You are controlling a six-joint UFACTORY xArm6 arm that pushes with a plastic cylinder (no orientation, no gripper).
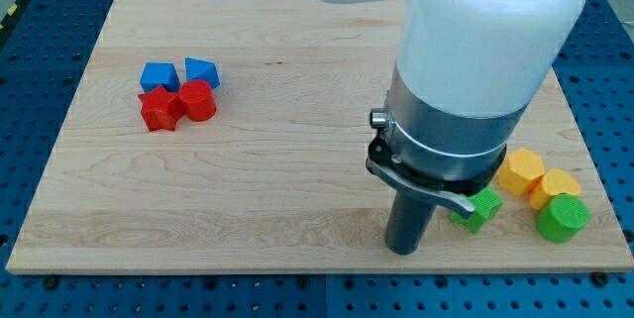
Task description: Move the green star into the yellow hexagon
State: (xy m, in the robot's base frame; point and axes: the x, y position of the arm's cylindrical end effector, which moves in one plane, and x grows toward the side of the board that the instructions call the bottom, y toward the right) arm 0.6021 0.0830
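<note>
Down near the view's bottom right, the green star (480, 209) sits on the wooden board (297, 140). A bit of its upper left is hidden behind the robot arm (466, 80), but most of it shows. The yellow hexagon (521, 171) is just up and to the right of the star. They are very near each other, and I cannot tell if they touch.

My tip (401, 250) is just to the left of the green star, a little lower, close to the board's bottom edge. I cannot tell if it touches the star. There is no pincer here, only the straight dark rod, and it has hold of nothing.

Right next to the yellow hexagon, on its lower right, is another yellow block (558, 186). They look like they touch. Below that one is a round green block (563, 218), right up against it.

Far away, at the view's upper left, four blocks sit bunched together. There are two blue blocks, one on the left (158, 76) and one on the right (201, 71). Under them are a red star (159, 109) and a red block (198, 101).
</note>
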